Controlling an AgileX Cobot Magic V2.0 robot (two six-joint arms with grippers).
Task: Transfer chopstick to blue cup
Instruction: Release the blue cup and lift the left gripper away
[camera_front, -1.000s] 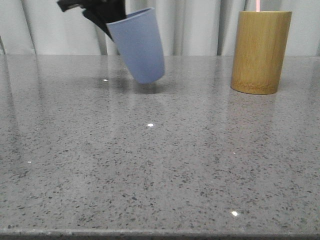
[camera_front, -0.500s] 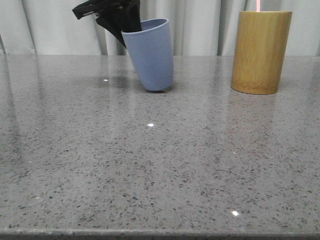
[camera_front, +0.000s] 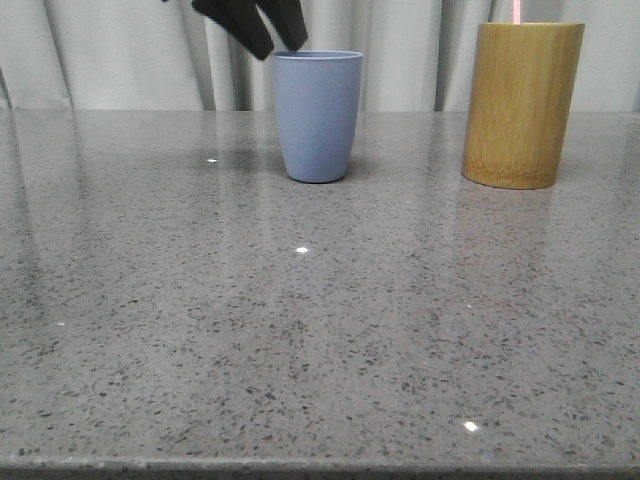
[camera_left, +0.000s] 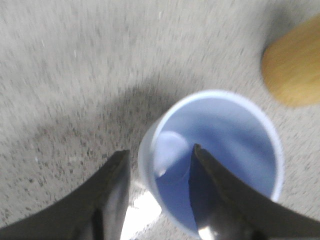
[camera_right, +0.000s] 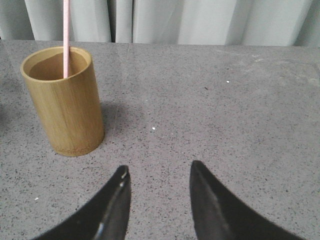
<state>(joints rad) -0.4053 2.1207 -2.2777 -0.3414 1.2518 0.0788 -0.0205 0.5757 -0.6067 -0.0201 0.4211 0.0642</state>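
The blue cup (camera_front: 318, 115) stands upright on the grey table, left of the bamboo cup (camera_front: 522, 105). My left gripper (camera_front: 272, 35) hovers just above the blue cup's left rim, open. In the left wrist view the left gripper (camera_left: 160, 150) straddles the rim of the blue cup (camera_left: 225, 140), one finger over the inside and one outside, not pressing it. A pale-pink chopstick (camera_front: 516, 10) sticks up out of the bamboo cup; it also shows in the right wrist view (camera_right: 65, 35). My right gripper (camera_right: 159, 167) is open and empty over bare table, near the bamboo cup (camera_right: 65, 107).
The speckled grey table (camera_front: 300, 330) stretches toward the front edge. Pale curtains (camera_front: 120, 50) hang behind it. The bamboo cup also shows at the edge of the left wrist view (camera_left: 295, 70).
The blue cup was tilted in my left gripper; it moved right and now stands upright on the table. The left gripper has let go and risen above the rim.
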